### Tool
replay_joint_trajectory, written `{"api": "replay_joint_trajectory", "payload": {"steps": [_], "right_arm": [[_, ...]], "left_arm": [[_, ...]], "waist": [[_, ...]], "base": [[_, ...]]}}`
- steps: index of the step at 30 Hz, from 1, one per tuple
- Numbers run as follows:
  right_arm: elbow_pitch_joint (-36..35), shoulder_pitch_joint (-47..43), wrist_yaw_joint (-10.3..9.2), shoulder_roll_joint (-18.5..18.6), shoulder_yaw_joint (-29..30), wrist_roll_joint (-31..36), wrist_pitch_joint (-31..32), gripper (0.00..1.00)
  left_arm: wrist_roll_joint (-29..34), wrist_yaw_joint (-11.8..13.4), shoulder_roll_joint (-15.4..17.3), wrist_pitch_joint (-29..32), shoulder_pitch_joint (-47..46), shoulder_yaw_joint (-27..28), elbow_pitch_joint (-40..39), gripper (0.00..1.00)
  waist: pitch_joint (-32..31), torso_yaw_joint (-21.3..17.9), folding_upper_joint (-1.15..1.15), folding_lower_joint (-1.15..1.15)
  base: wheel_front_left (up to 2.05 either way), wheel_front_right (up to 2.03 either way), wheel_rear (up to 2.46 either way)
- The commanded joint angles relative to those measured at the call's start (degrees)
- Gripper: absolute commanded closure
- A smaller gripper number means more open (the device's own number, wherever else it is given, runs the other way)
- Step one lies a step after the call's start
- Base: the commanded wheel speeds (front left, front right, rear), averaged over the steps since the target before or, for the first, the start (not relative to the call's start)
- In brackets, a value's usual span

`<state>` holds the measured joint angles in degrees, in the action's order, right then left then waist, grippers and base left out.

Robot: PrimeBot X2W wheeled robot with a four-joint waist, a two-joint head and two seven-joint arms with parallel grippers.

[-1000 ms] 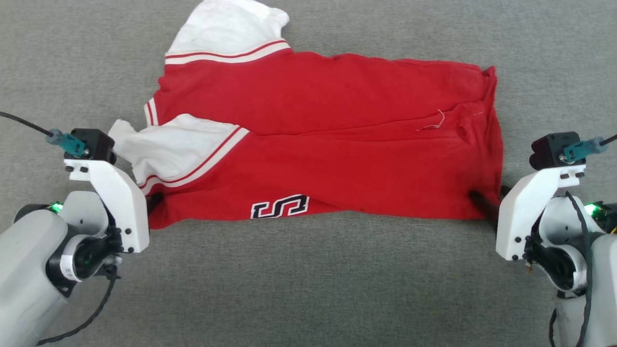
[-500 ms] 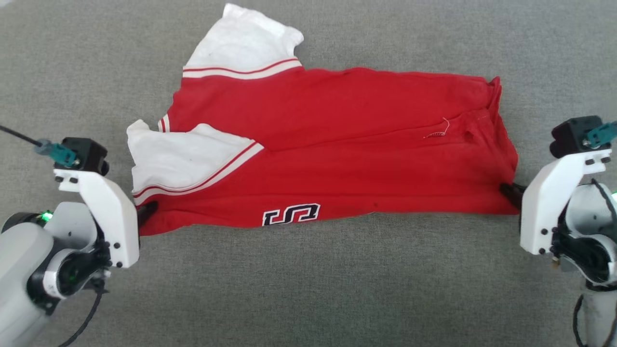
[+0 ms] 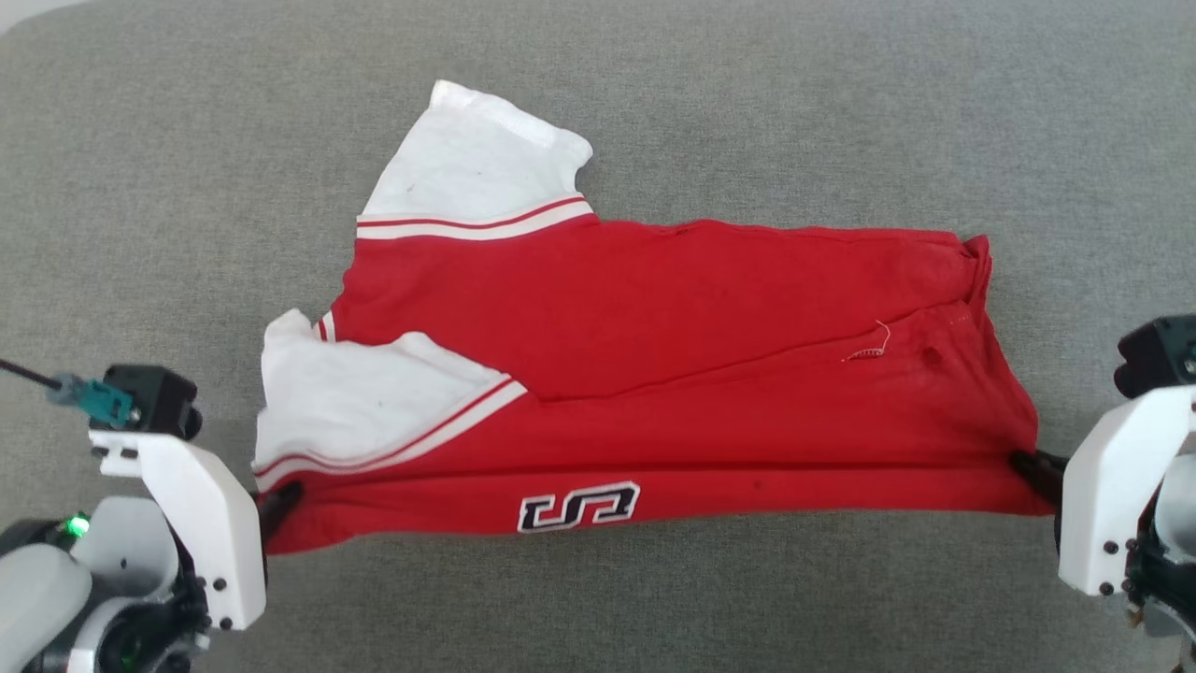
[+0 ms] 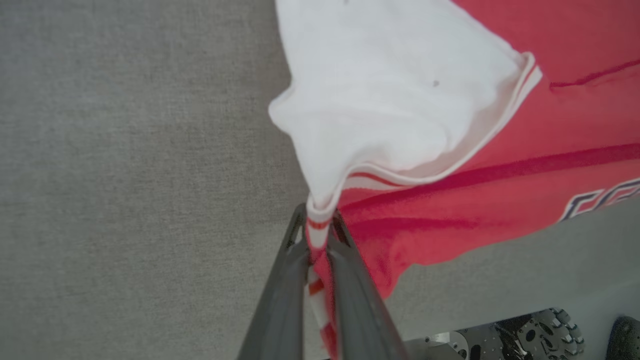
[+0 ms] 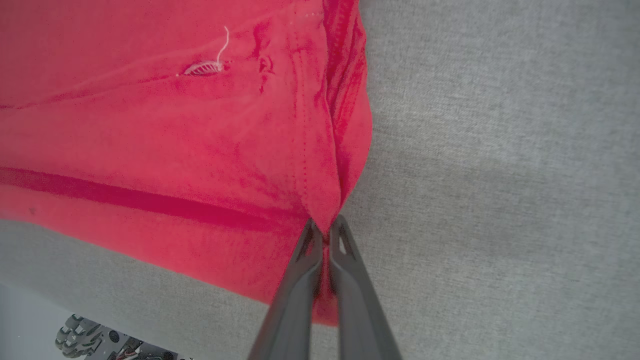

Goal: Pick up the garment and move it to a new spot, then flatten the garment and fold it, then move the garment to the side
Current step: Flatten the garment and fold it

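**Both near corners pinched, garment (image 3: 654, 374) stretched between**

I've got the garment lying folded on the grey fabric surface (image 3: 598, 608), white sleeves toward my left. The left gripper (image 4: 319, 220) is clamped on the striped-trim corner and the right gripper (image 5: 326, 227) is clamped on the red hem corner, with the near edge taut between them. Around it is plain grey cloth. Past its edge I can see the wheeled base (image 4: 520, 335).
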<state>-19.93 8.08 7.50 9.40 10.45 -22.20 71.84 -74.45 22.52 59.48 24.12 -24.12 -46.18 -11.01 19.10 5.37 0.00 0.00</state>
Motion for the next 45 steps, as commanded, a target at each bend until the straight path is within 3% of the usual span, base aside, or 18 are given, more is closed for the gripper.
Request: {"api": "replay_joint_trajectory", "payload": {"steps": [1,3,4,5,6,7,8,15,22,28,36,40,45], "right_arm": [[0.1,-0.7,-0.02,-0.5,0.7,0.8,-1.1,1.00],[1.4,-2.0,-0.02,-2.1,0.7,1.0,-2.2,1.00],[1.9,-1.9,-0.02,-2.4,0.7,1.3,-3.2,0.77],[2.6,-1.8,-0.01,-2.5,0.3,1.7,-4.2,0.72],[3.6,-2.1,-0.01,-2.7,-0.1,2.2,-5.0,0.62],[4.7,-2.2,-0.02,-3.0,-0.2,2.5,-6.0,0.23],[5.6,-2.0,-0.02,-3.3,-0.1,2.7,-7.0,0.00],[9.5,-0.3,-0.01,-4.3,-0.7,3.2,-11.8,0.00],[7.5,2.1,-0.01,-5.8,2.8,2.6,-19.0,0.00],[5.2,5.7,-0.01,-6.5,3.0,2.1,-31.5,0.00],[4.8,9.4,-0.01,-6.5,-1.6,2.6,-49.6,0.00],[5.1,10.4,-0.01,-6.5,-5.9,5.2,-55.0,0.00],[6.4,11.4,-0.01,-6.5,-9.2,3.8,-59.0,0.00]], "left_arm": [[-0.2,0.4,-0.1,-0.5,1.0,0.1,0.3,1.00],[-1.1,-0.2,-1.0,-0.9,2.0,-0.1,1.3,1.00],[-1.1,-0.6,-1.2,-1.1,2.1,-0.2,2.1,1.00],[-0.9,-1.0,-1.6,-1.4,2.1,-0.3,3.0,0.77],[-1.2,-1.4,-2.2,-1.4,2.1,-0.4,4.0,0.62],[-1.2,-2.0,-2.6,-1.3,1.9,-0.6,5.0,0.42],[-0.9,-2.5,-2.9,-1.3,1.4,-0.7,5.9,0.02],[-0.8,-4.5,-3.5,-0.7,-0.9,-0.3,9.6,0.00],[1.0,-4.4,1.3,1.6,-5.1,1.6,7.0,0.00],[3.2,-5.7,3.9,5.1,-12.1,3.4,7.2,0.00],[6.2,-9.6,2.1,9.5,-23.3,4.7,15.0,0.00],[7.4,-11.7,0.8,11.4,-28.4,5.1,20.0,0.00],[8.1,-13.4,-1.0,14.0,-34.0,5.3,26.3,0.00]], "waist": [[0.1,-0.1,0.00,0.00],[0.2,-0.2,0.00,0.00],[0.3,-0.2,0.00,0.00],[0.4,-0.4,0.00,0.00],[0.5,-0.5,0.00,0.00],[0.6,-0.6,0.00,0.00],[0.7,-0.7,0.00,0.00],[1.1,-1.8,0.00,0.00],[1.3,-3.8,0.00,0.00],[2.3,-6.3,0.00,0.00],[4.5,-11.2,0.00,0.00],[5.9,-14.3,0.00,0.00],[8.1,-17.7,0.00,0.00]], "base": [[0.00,0.00,0.00],[0.00,0.00,0.00],[0.00,0.00,0.00],[0.00,0.00,0.00],[0.00,0.00,0.00],[0.00,0.00,0.00],[0.00,0.00,0.00],[0.00,0.00,0.00],[0.00,0.00,0.00],[0.00,0.00,0.00],[0.00,0.00,0.00],[0.00,0.00,0.00],[0.00,0.00,0.00]]}}
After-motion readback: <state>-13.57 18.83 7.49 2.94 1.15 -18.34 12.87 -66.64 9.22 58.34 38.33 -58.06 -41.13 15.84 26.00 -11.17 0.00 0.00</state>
